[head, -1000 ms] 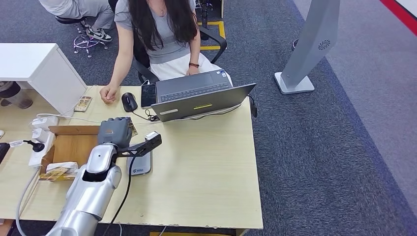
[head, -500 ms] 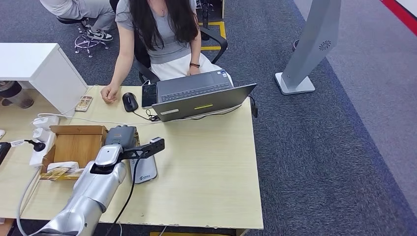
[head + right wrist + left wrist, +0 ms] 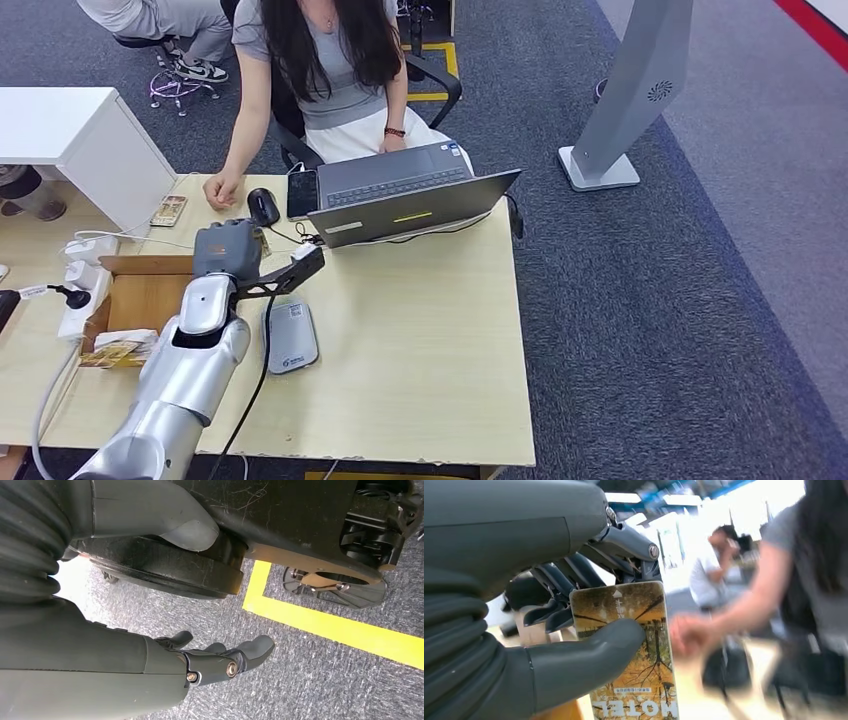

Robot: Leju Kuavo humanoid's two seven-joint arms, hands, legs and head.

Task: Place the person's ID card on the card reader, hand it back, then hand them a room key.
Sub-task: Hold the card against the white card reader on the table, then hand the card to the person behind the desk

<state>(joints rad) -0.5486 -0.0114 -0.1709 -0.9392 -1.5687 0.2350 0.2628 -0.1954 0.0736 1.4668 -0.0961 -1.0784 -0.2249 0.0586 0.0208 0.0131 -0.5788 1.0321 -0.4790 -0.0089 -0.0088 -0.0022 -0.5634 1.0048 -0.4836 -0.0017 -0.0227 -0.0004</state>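
Left hand (image 3: pixel 226 249) raised over the counter (image 3: pixel 420 340) near its far edge, thumb and fingers (image 3: pixel 555 611) clamped on a room key (image 3: pixel 634 645): a card printed with yellow autumn trees and the word HOTEL, seen upside down in the left wrist view. Thumb pressed flat across the card's face, darker fingers behind it. Card held out toward a person (image 3: pixel 320 70) seated at the far side of the counter, whose hand (image 3: pixel 222 188) rests on the far edge, just beyond the robot's hand and apart from it; in the left wrist view that hand (image 3: pixel 691 635) blurred, close beside the card but not touching. Card reader (image 3: pixel 290 338), grey and flat, lying on the counter beside the silver forearm, toward the near edge, a cable running past it. Open cardboard box (image 3: pixel 140 295) by the left edge with more cards (image 3: pixel 112 352) stacked at its near end. On the far edge, a black mouse (image 3: pixel 263 207), a phone (image 3: pixel 302 193) and an open laptop (image 3: pixel 400 195). Right hand (image 3: pixel 220 660) hanging low over grey carpet and a yellow floor line (image 3: pixel 340 630), fingers apart and loosely curved, holding nothing.
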